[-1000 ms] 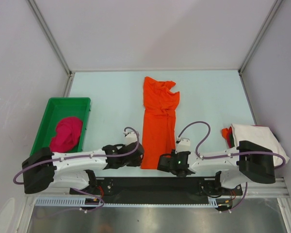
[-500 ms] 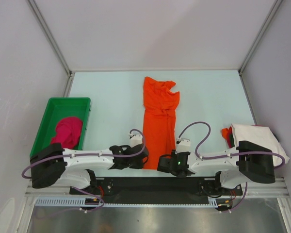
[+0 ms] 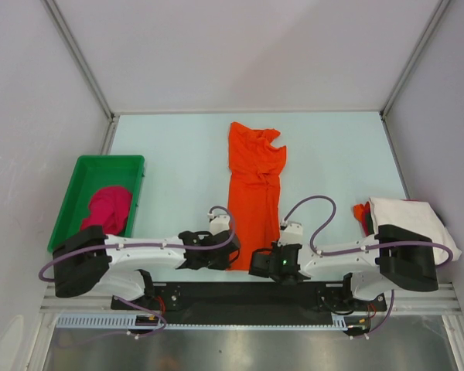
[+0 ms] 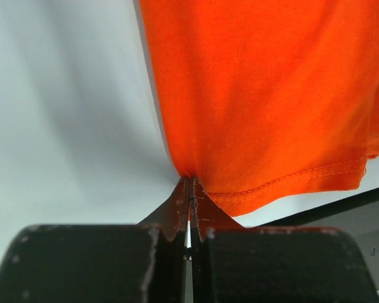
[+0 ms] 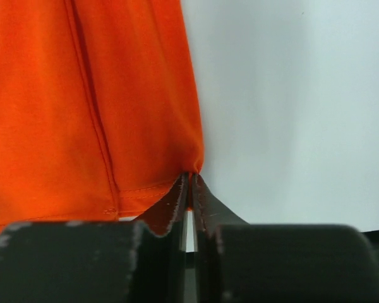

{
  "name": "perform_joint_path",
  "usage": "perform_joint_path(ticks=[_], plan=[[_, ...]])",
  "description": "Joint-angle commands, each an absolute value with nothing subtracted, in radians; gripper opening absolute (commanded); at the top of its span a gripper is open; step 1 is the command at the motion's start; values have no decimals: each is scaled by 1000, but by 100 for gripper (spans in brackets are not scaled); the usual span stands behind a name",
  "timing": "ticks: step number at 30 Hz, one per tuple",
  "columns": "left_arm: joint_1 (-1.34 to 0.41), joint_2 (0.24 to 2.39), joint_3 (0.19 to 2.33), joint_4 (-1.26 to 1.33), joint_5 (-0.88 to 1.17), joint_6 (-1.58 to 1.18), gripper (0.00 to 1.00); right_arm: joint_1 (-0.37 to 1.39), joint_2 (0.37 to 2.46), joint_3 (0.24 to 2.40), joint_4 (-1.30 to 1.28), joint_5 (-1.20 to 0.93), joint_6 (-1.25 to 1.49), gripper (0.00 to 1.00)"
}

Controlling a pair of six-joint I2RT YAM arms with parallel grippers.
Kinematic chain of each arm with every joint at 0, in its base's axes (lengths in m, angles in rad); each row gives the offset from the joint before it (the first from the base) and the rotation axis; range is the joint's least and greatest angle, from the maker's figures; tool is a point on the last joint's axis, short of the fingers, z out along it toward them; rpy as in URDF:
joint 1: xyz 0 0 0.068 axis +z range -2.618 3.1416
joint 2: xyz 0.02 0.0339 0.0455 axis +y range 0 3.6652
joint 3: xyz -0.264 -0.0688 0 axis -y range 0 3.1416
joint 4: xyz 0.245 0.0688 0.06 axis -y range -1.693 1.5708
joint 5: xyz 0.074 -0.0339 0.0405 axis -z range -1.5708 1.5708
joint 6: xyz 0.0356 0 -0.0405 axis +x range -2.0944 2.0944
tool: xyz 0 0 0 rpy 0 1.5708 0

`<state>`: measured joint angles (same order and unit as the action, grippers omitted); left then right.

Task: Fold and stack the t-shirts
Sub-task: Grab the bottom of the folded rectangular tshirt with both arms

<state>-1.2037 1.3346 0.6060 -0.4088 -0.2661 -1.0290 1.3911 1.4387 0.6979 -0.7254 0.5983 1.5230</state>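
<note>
The orange t-shirt (image 3: 254,189) lies as a long narrow strip down the middle of the table, its hem near me. My left gripper (image 3: 226,251) is shut on the hem's left corner, pinching the orange cloth (image 4: 252,113). My right gripper (image 3: 269,259) is shut on the hem's right corner, pinching the cloth (image 5: 95,107). The magenta-pink t-shirt (image 3: 108,209) lies crumpled in the green tray (image 3: 77,185) at the left. The off-white t-shirt (image 3: 410,220) lies folded at the right edge, with a bit of orange cloth (image 3: 362,212) beside it.
The pale table (image 3: 178,154) is bounded by white walls at the back and sides. The black base rail (image 3: 240,294) runs along the near edge, just in front of the hem.
My left gripper has moved right to the hem's left corner and shut on it. The right gripper has stayed almost still at its corner. The near hem has narrowed a little.
</note>
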Motion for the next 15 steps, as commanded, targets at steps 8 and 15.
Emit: perform_joint_path(ticks=[8, 15], plan=[[-1267, 1237, 552, -520, -256, -1089, 0, 1537, 1506, 690, -860, 453, 1658, 0], [-1324, 1120, 512, -592, -276, -1143, 0, 1680, 1546, 747, -954, 439, 1767, 0]])
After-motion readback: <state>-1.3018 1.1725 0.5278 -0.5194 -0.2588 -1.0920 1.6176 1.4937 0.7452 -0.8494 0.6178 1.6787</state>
